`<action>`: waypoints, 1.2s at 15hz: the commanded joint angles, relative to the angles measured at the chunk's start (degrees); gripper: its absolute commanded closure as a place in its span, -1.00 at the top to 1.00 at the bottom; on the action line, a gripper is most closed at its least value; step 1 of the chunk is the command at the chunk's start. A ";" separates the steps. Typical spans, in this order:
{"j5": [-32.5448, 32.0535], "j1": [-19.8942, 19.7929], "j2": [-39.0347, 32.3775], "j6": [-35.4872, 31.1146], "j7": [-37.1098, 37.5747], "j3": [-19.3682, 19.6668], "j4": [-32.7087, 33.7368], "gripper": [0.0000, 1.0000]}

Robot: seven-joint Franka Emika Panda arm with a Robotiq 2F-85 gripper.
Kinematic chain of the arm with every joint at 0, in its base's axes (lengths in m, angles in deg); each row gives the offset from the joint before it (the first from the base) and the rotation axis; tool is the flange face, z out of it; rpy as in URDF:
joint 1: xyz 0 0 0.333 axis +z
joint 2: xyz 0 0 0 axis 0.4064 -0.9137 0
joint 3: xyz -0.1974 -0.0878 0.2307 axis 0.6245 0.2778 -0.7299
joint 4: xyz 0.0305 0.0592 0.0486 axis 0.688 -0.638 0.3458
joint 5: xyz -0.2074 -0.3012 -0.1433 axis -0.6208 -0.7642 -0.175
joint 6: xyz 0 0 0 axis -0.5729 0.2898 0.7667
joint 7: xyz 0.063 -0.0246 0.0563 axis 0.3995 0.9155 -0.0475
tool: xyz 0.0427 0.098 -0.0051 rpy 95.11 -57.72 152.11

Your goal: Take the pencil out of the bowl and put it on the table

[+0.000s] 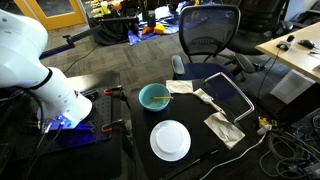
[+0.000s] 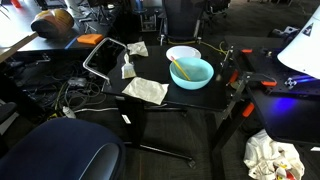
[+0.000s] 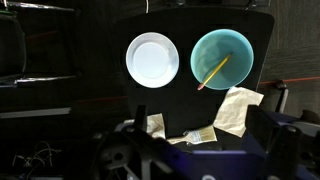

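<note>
Chair (image 1: 210,30) stands by black table (image 1: 195,115) bearing plate (image 1: 170,140) and bowl (image 1: 154,97) with pencil (image 3: 213,72); blurred claw (image 3: 200,150), fully open.

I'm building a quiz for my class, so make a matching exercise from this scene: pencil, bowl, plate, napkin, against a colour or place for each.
Things: 1 pencil; 2 bowl; 3 plate; 4 napkin.
Descriptions: A teal; B crumpled on the black table; C yellow, lying in the bowl; D white, flat, round.
Pairs: 1-C, 2-A, 3-D, 4-B.
</note>
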 commanded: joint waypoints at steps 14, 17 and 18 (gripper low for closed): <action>5.66 -2.21 -14.88 -46.57 28.23 -2.12 -20.52 1.00; 6.45 -2.08 -20.88 -50.30 29.54 -1.41 -20.21 1.00; 6.82 -1.89 -22.95 -50.99 29.80 -1.02 -19.90 1.00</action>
